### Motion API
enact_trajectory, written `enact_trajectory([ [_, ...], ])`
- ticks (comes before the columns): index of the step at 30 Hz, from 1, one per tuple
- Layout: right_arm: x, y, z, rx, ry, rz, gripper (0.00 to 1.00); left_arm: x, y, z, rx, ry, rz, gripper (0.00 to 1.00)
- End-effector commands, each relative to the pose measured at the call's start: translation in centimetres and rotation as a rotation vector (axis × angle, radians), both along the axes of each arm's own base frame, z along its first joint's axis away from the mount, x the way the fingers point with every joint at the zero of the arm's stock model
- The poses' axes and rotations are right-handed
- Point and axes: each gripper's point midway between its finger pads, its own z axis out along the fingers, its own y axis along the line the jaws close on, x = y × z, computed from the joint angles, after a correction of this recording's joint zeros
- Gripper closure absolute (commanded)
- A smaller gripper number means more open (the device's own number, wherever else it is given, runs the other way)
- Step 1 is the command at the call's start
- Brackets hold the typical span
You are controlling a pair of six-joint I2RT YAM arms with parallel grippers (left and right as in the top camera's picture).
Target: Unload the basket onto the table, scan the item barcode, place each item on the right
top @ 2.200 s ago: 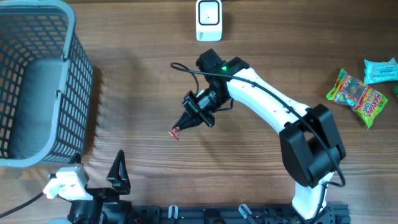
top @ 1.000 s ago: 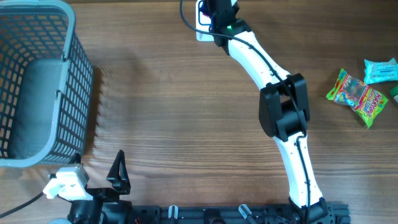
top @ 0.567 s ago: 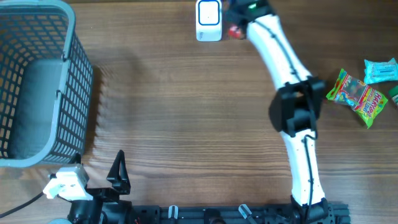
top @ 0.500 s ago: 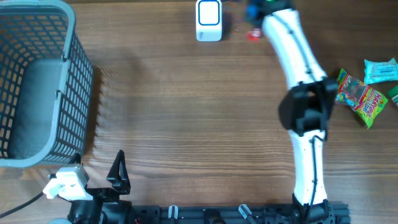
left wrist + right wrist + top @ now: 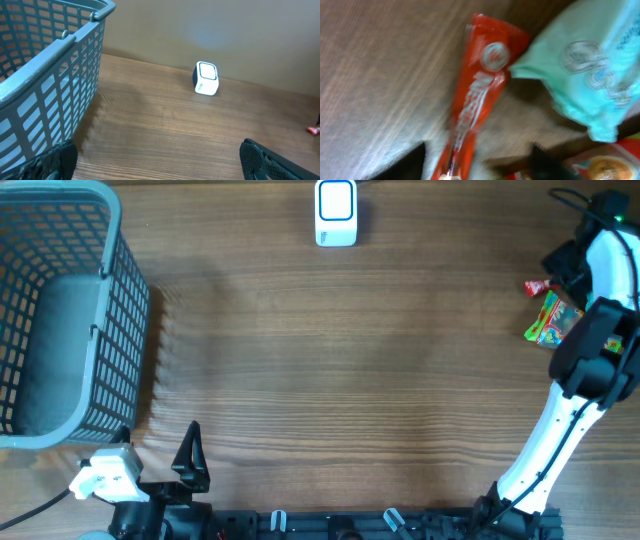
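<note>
The item is a long red snack packet [image 5: 475,100], blurred in the right wrist view, with its near end between the two fingers of my right gripper [image 5: 475,167]. Those fingers stand apart and do not clamp it. From overhead the packet [image 5: 537,286] shows at the far right, just left of my right gripper [image 5: 558,270]. The white barcode scanner [image 5: 335,212] stands at the back middle, far from both. My left gripper [image 5: 160,167] is wide open over bare wood at the front left, facing the scanner [image 5: 205,78].
A grey mesh basket [image 5: 60,310] fills the left side. A mint-green packet [image 5: 580,65] lies right beside the red one. A colourful sweets bag [image 5: 550,322] sits under the right arm [image 5: 585,360], which stretches along the right edge.
My right arm swung from the scanner across to the far right with the red packet. Its jaws were shut on the packet and now stand open. The left arm has not moved.
</note>
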Motion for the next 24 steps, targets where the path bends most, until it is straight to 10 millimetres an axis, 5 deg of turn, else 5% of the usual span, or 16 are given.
enact_trajectory([
  [1, 0.8, -0.3, 6.1, -0.008, -0.107, 0.107, 0.0, 0.0, -0.2, 0.0, 0.007, -0.002, -0.016, 0.0],
  [3, 1.2, 0.3, 11.0, -0.063, -0.179, 0.175, 0.0, 0.0, -0.2, 0.0, 0.007, -0.002, -0.016, 0.0],
  [6, 0.4, 3.8, 23.3, -0.164, -0.377, 0.287, 0.0, 0.0, -0.2, 0.0, 0.007, -0.002, -0.016, 0.0],
  [10, -7.4, 10.4, 38.2, -0.232, -0.632, 0.393, 0.0, 0.0, -0.2, 0.0, 0.007, -0.002, -0.016, 0.0],
  [18, -24.9, 15.8, 51.5, -0.414, -0.974, 0.387, 0.0, 0.0, -0.2, 0.0, 0.007, -0.002, -0.016, 0.0],
  [24, -35.8, 19.1, 55.0, -0.521, -1.169, 0.38, 0.0, 0.0, -0.2, 0.0, 0.007, -0.002, -0.016, 0.0],
])
